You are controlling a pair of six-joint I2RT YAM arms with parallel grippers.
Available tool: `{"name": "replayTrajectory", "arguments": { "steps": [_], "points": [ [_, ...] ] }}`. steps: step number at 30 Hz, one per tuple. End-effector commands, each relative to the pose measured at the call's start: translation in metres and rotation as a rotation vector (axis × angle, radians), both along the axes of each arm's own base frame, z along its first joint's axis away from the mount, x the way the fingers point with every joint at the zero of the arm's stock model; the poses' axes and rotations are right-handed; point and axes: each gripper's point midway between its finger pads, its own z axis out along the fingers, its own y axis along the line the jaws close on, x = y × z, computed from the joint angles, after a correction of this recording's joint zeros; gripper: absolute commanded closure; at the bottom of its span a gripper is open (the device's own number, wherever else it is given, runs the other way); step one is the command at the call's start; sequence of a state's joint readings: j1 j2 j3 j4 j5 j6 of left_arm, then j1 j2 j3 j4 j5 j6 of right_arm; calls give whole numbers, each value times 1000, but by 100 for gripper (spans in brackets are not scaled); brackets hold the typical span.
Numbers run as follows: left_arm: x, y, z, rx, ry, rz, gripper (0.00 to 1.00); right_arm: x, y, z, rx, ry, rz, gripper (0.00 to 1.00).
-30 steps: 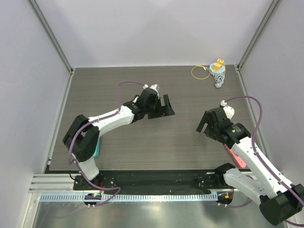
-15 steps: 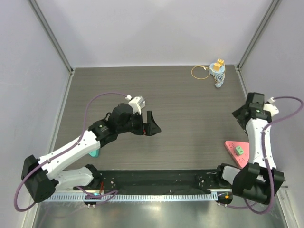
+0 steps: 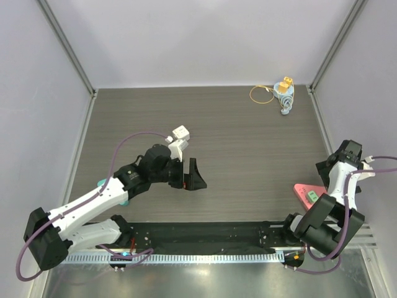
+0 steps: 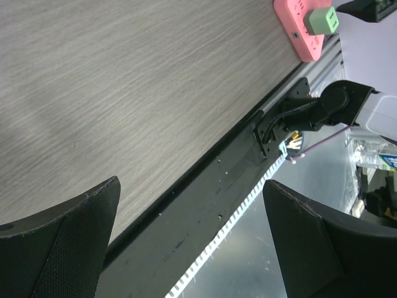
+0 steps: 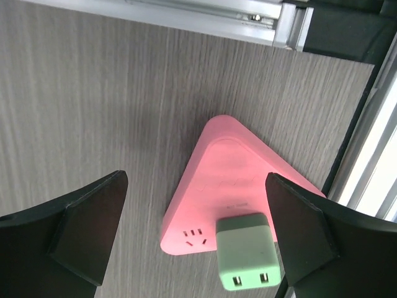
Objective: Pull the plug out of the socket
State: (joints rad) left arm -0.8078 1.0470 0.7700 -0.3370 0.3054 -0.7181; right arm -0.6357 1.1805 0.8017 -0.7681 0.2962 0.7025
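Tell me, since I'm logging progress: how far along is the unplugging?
Done: nothing; the green plug sits in the pink socket. In hand: the right pincer hovers open over them; the left pincer is open and empty above the table. Left: grip the plug, pull it free.

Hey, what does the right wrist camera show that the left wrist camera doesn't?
Only the right wrist view: most of the pink triangular socket, including its free five-hole outlet. Only the left wrist view: the black front rail and the right arm's black base. Both: the green plug seated in that socket, grey wood-grain table, and open jaws on left gripper and right gripper.
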Motion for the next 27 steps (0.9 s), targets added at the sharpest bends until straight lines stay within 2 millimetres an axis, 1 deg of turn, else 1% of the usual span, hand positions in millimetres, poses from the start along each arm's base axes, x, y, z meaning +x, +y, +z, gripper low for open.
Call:
{"name": "replayTrajectory", "arguments": {
  "steps": [1,2,5,7,8,11,14,16,17,18,19,21,24,27],
  "points": [
    [-12,-2,11,-58,8,-46,3,4,-4,-9,-18,-43,-13,0],
    [-14,-2,11,-62,18,-50,3,6,-5,-11,-23,-48,-12,0],
    [-16,-3,9,-63,29,-53,1,-1,-3,-24,-12,-14,-12,0],
    [-17,-5,2,-46,40,-63,0,-5,1,-32,5,3,-9,0],
    [-16,-6,-1,-39,44,-66,0,-6,1,-33,4,7,-1,0],
    [-16,-12,-15,-24,79,-64,0,-7,3,-33,3,-1,-1,0],
    [-17,-23,-23,-42,97,-68,0,-4,12,-36,44,-36,-4,0],
    [-22,-34,-21,-65,106,-80,1,-4,16,-36,51,-49,-3,1],
    [-23,-38,-24,-58,116,-88,1,-4,15,-34,43,-54,-1,0],
    [-29,-44,-24,-58,116,-108,1,-3,13,-30,24,-59,3,0],
    [-30,-48,-23,-58,105,-115,1,-2,9,-24,-2,-59,7,0],
    [-36,-55,-23,-49,102,-141,1,-10,4,-20,-42,1,5,0],
    [-39,-57,-22,-43,81,-162,1,-12,6,-28,-19,36,6,0],
    [-37,-49,-21,-15,43,-155,1,-12,1,-27,-25,62,7,0]
  ]
}}
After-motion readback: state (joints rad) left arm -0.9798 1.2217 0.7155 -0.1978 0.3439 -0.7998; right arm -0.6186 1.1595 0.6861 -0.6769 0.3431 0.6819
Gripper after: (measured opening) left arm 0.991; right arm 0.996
